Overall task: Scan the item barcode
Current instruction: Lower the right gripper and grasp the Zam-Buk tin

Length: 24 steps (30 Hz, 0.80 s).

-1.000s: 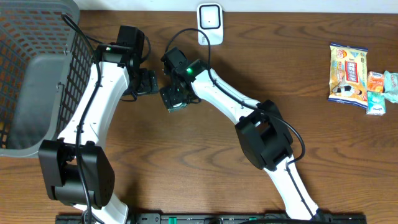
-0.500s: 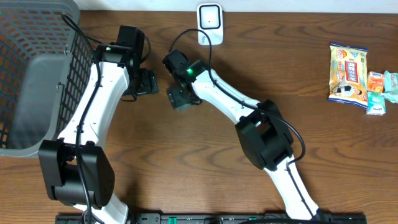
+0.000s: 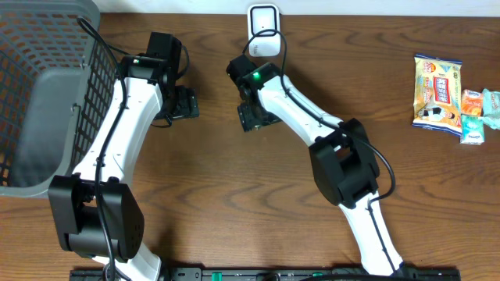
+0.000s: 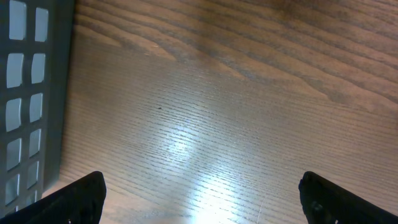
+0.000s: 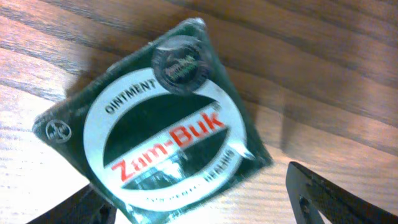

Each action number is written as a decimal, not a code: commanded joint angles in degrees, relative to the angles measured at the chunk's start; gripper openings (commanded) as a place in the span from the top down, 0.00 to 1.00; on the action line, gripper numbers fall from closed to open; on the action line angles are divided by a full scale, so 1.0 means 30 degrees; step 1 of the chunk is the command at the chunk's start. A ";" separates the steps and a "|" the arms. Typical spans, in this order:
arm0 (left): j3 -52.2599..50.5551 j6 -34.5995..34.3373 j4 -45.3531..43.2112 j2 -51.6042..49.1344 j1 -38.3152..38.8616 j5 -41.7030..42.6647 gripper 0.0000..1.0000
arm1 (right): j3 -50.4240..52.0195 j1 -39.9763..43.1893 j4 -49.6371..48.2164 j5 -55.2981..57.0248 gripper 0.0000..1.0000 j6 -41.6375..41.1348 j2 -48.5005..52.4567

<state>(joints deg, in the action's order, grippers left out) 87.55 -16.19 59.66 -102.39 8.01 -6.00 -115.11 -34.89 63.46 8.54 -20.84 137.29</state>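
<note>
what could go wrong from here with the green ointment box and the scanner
1. Slip: the right tool is still open around the ointment box, which lies turned diagonally and not yet gripped, so the box may twist or drop on the way.
2. No read: the right wrist view shows only the round label and no barcode, so the code may end up facing away from the white scanner.

Even light overhead; harsher at my wrists.
White glare pools on the table [image 4: 205, 186] under my left wrist; the ointment packet [image 5: 163, 121] at my right looks slightly blurred.
</note>
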 commanded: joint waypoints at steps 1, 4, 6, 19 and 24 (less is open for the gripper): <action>-0.0036 0.0175 0.0087 0.0036 -0.0022 -0.0240 0.02 | -0.0102 0.0313 0.0204 0.0146 0.18 -0.0335 -0.1807; -0.0036 0.0175 0.0087 0.0036 -0.0022 -0.0240 0.02 | -0.0102 0.0423 0.0007 -0.0947 0.08 -0.0328 -0.2178; -0.0036 0.0175 0.0087 0.0036 -0.0022 -0.0233 0.02 | -0.0095 0.0423 -0.0146 -0.1945 0.01 -0.0335 -0.2178; -0.0036 0.0175 0.0087 0.0036 -0.0022 -0.0233 0.02 | -0.0095 0.0670 -0.1086 -0.3614 0.01 -0.6528 -0.2157; -0.0036 0.0168 0.0087 0.0036 -0.0022 -0.0233 0.02 | -0.0095 0.0758 -0.3038 -0.3504 0.01 -0.8043 -0.2157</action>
<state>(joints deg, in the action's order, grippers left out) 87.55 -16.19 59.66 -102.39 8.01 -6.00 -115.11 -33.06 56.84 -1.98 -38.65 132.03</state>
